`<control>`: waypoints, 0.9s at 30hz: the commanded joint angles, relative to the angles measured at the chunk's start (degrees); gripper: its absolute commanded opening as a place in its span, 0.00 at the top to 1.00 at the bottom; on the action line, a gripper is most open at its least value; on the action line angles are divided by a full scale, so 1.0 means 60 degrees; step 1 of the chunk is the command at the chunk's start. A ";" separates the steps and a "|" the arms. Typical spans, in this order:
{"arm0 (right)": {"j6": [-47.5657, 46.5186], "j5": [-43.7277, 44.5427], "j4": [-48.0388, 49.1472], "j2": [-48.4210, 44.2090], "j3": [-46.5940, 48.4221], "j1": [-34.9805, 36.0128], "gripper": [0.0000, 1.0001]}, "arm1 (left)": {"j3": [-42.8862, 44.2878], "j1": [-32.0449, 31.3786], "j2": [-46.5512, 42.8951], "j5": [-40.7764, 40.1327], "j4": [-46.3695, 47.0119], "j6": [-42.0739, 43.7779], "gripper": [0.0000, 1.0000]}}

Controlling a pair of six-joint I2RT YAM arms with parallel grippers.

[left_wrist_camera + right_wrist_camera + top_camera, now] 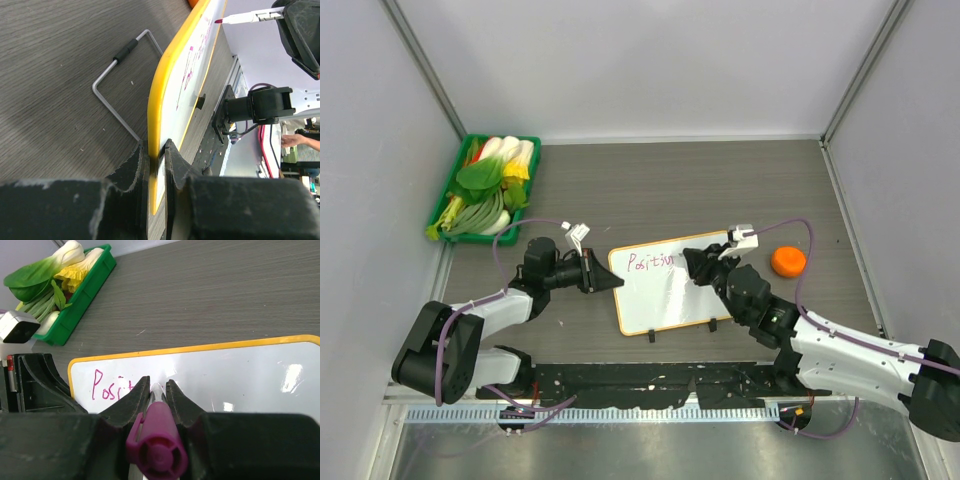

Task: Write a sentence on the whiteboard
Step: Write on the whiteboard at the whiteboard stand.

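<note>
Top external view shows the whiteboard (670, 300) propped at a slant in the middle of the grey wood-grain table (670, 190), between the two arms, its orange frame turned slightly and its two black clip feet (650, 337) along the near edge. The sentence (652, 262) is only begun: pink-purple letters reading roughly "Positiv" sit in one line at the board's upper left corner. The left gripper (610, 280) meets the board's left edge, and the left wrist view shows its two fingers (132, 165) pressed onto either side of the frame, pinching the board. In that same view a bent wire loop (117, 75) with a black sleeve lies on the table behind the board; whether it is joined to the board cannot be told. The right gripper (695, 262) hangs over the upper middle of the board, just right of the letters. Its jaws are pressed together around a marker (157, 440) with a purple end cap, the barrel running down between the fingers toward the writing. The left wrist view shows the marker's pink tip at the board's surface, though contact cannot be made out. An orange round object (788, 261) rests just right of the board, and a green tray (82, 302) of leafy vegetables (485, 180) stands in the far left corner, well apart.
</note>
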 commanded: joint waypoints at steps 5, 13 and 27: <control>-0.0090 0.0360 0.1021 -0.0003 0.0191 -0.0096 0.99 | 0.0001 -0.0005 0.0191 -0.0839 -0.0620 0.0656 1.00; -0.0017 0.0505 0.0889 0.0290 0.0103 -0.0170 0.99 | 0.0001 -0.0005 0.0220 -0.0839 -0.0620 0.0656 1.00; 0.0100 0.0374 0.0479 -0.0528 0.0059 -0.0213 0.99 | -0.0014 -0.0005 0.0206 -0.0854 -0.0591 0.0656 1.00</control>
